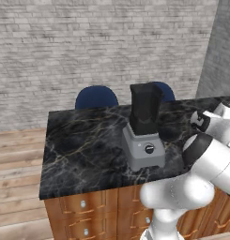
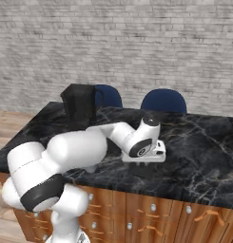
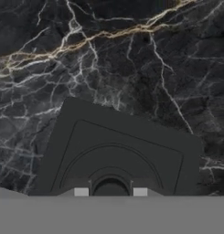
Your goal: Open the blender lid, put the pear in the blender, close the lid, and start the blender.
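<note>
The blender (image 1: pixel 144 149) stands mid-counter, its grey base with a round black knob under the tall dark jar (image 1: pixel 145 108); the same jar (image 2: pixel 80 107) rises behind my arm in the right base view. The blender lid (image 3: pixel 118 146), a flat black squarish cap, lies low over the marble to the right of the blender, seen as a dark slab (image 2: pixel 145 172) under my hand. My gripper (image 3: pixel 110 193) points straight down onto it and is open around the lid's small centre knob; the hand (image 2: pixel 145 161) hovers just above the counter. The pear is out of view.
The black marble counter (image 1: pixel 83 145) has wooden drawers below its front edge. Two blue chairs (image 1: pixel 96 97) (image 2: pixel 164 101) stand behind it against a grey brick wall. My own elbow (image 1: pixel 208 154) bulks at the counter's right front.
</note>
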### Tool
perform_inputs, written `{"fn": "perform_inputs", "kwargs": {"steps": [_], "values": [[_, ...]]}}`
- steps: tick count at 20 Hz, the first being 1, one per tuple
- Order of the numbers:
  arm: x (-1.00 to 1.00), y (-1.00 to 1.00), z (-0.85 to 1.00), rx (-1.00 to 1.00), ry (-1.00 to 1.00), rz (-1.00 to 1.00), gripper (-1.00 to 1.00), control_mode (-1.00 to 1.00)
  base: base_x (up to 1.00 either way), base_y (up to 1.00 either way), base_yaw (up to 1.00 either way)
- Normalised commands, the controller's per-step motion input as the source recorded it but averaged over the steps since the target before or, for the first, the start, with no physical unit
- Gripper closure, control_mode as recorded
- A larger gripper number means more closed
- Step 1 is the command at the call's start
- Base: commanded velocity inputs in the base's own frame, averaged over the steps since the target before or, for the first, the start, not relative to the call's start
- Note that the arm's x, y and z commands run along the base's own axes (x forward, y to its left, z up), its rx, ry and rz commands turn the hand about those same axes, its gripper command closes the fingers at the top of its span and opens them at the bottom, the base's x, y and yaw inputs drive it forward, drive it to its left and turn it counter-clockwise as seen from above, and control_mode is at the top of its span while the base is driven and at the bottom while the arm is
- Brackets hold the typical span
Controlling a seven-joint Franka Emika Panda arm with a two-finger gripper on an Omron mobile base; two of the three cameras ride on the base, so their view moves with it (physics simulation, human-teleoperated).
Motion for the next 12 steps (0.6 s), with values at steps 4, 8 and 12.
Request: {"fn": "perform_inputs", "kwargs": {"steps": [4, 8, 12], "values": [[-0.36, 0.19, 1.00, -0.03, -0.09, -0.03, 1.00, -1.00, 0.00, 0.00, 0.00], [-0.23, 0.24, 0.40, -0.04, -0.03, -0.01, 1.00, -1.00, 0.00, 0.00, 0.00], [-0.33, 0.14, 0.59, 0.00, -0.13, 0.00, 1.00, -1.00, 0.00, 0.00, 0.00]]}}
